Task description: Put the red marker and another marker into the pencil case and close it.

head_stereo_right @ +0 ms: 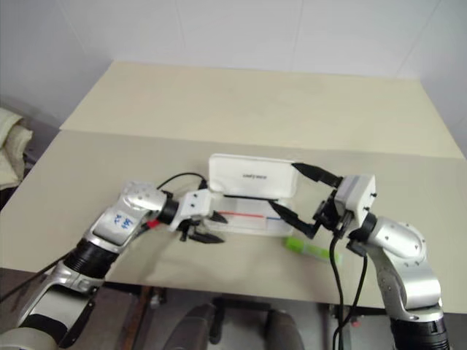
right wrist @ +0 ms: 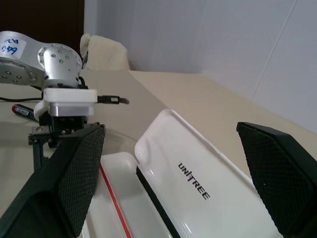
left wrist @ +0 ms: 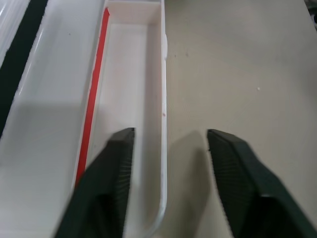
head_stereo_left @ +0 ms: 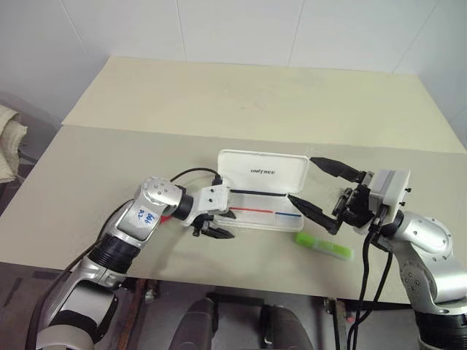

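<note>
The white pencil case (head_stereo_left: 257,216) lies open mid-table, its lid (head_stereo_left: 263,172) standing up at the back with "UNITREE" on it. My left gripper (head_stereo_left: 219,227) is open at the case's left end. In the left wrist view its fingers (left wrist: 111,173) straddle the tray's front wall (left wrist: 162,99), one inside, one over the table. The red marker (right wrist: 22,110) lies on the table left of the case, mostly hidden under my left wrist. The lime-green marker (head_stereo_left: 323,246) lies on the table off the case's front right corner. My right gripper (head_stereo_left: 300,177) hovers wide open at the lid's right end, holding nothing.
The beige table (head_stereo_left: 109,168) has a seam across it, and a second table (head_stereo_left: 255,95) runs back to the white wall. A black cable (head_stereo_left: 191,172) loops over my left wrist. A cream cloth (head_stereo_left: 9,138) sits off the table's left edge.
</note>
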`<state>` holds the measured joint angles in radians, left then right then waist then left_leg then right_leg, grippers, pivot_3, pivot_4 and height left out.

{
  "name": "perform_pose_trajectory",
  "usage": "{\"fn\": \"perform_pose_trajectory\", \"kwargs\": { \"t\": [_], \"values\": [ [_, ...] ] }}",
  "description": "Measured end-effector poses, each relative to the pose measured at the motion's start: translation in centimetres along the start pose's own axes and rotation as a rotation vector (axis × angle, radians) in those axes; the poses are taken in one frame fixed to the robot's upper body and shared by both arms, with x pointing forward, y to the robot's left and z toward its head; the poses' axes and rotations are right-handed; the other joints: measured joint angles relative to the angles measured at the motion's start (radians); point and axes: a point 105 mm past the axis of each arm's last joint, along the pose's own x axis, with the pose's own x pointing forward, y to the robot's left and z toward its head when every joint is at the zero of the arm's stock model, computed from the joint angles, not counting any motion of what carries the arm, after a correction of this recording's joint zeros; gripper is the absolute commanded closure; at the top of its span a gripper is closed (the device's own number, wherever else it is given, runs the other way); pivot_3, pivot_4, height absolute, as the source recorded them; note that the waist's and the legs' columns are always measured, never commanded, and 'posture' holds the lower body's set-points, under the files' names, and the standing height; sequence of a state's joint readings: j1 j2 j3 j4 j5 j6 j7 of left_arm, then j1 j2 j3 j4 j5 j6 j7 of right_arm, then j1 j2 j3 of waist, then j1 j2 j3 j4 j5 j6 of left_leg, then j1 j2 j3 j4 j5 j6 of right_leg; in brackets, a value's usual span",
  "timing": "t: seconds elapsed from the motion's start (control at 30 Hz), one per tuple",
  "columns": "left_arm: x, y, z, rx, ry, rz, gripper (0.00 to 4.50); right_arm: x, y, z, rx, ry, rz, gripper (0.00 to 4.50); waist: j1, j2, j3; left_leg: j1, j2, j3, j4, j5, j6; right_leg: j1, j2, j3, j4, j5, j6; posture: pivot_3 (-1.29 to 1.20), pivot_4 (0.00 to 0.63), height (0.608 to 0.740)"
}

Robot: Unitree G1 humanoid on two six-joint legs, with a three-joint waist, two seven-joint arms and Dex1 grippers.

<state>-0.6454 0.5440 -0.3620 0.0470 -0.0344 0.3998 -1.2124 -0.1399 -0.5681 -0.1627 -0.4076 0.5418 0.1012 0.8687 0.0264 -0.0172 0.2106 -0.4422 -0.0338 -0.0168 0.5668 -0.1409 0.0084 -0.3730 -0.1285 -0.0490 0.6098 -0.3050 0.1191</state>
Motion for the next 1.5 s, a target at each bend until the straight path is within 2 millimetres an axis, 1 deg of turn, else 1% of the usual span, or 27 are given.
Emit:
{"fn": "perform_pose_trajectory", "kwargs": {
  "t": [0.1,0.17,0.3,0.37,0.47,0.53,0.6,0.67,0.87,1.13,1.27,1.5],
  "values": [
    [-0.1,0.0,0.5,-0.036,-0.034,0.007,0.13,0.1,0.0,-0.1,0.004,0.001,0.009,0.0,0.0,0.0,0.0,0.0,0.0,0.0,0.0,0.0,0.0,0.0,0.0,0.0,0.0,0.0,0.0,0.0,0.15,0.74],
    [-0.6,0.1,1.4,-0.054,-0.085,0.02,0.13,0.4,0.1,-0.1,0.008,-0.002,0.023,0.0,-0.001,0.0,0.0,0.0,0.001,0.0,0.0,0.0,0.0,0.0,0.0,0.0,0.0,0.0,0.0,0.0,0.15,0.74],
    [-1.8,0.2,2.8,-0.039,-0.166,0.024,0.13,0.9,0.4,-0.3,0.02,-0.007,0.056,0.0,-0.003,0.0,0.0,0.0,0.001,0.0,0.0,0.0,0.0,-0.001,0.0,0.0,0.0,0.0,0.0,0.0,0.15,0.74],
    [-2.6,0.3,3.2,-0.041,-0.21,0.035,0.13,1.0,0.2,-0.6,0.031,-0.006,0.059,0.0,-0.003,0.0,0.0,0.0,0.001,0.0,0.0,0.0,0.0,-0.001,0.001,0.0,0.0,0.0,0.0,0.0,0.15,0.74],
    [-3.8,0.0,2.9,-0.041,-0.219,0.05,0.13,1.2,0.0,-0.8,0.041,-0.007,0.064,0.0,-0.005,0.0,0.0,0.0,0.001,0.001,0.0,0.0,0.0,-0.001,0.001,0.0,0.0,0.0,0.0,0.0,0.15,0.74],
    [-4.3,-0.3,2.4,-0.054,-0.217,0.054,0.13,1.3,-0.2,-0.9,0.047,-0.011,0.064,0.0,-0.003,0.0,0.0,0.0,0.001,0.001,0.0,0.0,0.0,-0.001,0.004,0.0,0.0,0.0,0.0,0.0,0.15,0.74],
    [-4.5,-0.6,1.8,-0.079,-0.22,0.056,0.13,1.4,-0.2,-0.9,0.049,-0.014,0.069,0.0,-0.003,0.0,0.0,0.0,0.001,0.001,0.0,0.0,0.0,-0.001,0.003,0.001,0.0,0.0,0.0,0.0,0.15,0.74],
    [-4.5,-0.9,1.1,-0.102,-0.214,0.061,0.13,1.5,0.0,-0.9,0.049,-0.017,0.082,0.0,-0.003,0.0,0.0,0.0,0.001,0.001,0.0,0.0,0.0,-0.001,0.001,0.001,0.0,0.0,0.0,0.0,0.15,0.74],
    [-4.0,-1.5,0.0,-0.118,-0.213,0.049,0.13,1.7,-0.1,-0.7,0.043,-0.022,0.093,0.0,-0.002,0.0,0.0,-0.001,0.001,0.001,-0.001,-0.001,0.0,-0.002,-0.001,0.001,-0.001,0.0,0.0,0.0,0.15,0.74],
    [-2.5,-2.4,-0.1,-0.098,-0.239,0.005,0.13,1.6,0.0,-0.9,0.048,-0.018,0.092,0.0,-0.001,0.0,0.0,-0.001,0.001,0.001,-0.002,-0.001,0.0,-0.002,-0.001,0.001,-0.001,0.0,0.0,0.0,0.15,0.74],
    [-2.3,-2.3,-0.5,-0.106,-0.242,0.006,0.13,1.5,0.0,-1.0,0.051,-0.014,0.089,0.0,-0.003,0.0,0.0,0.0,0.001,0.002,-0.002,-0.001,0.0,-0.002,-0.001,0.001,-0.001,0.0,0.0,0.0,0.15,0.74],
    [-2.5,-2.1,-0.3,-0.092,-0.267,0.023,0.13,1.5,0.0,-1.0,0.051,-0.014,0.088,0.0,-0.002,0.0,0.0,0.0,0.001,0.002,-0.002,-0.001,0.0,-0.002,-0.001,0.001,-0.002,0.0,0.0,0.0,0.15,0.74]
  ]
}}
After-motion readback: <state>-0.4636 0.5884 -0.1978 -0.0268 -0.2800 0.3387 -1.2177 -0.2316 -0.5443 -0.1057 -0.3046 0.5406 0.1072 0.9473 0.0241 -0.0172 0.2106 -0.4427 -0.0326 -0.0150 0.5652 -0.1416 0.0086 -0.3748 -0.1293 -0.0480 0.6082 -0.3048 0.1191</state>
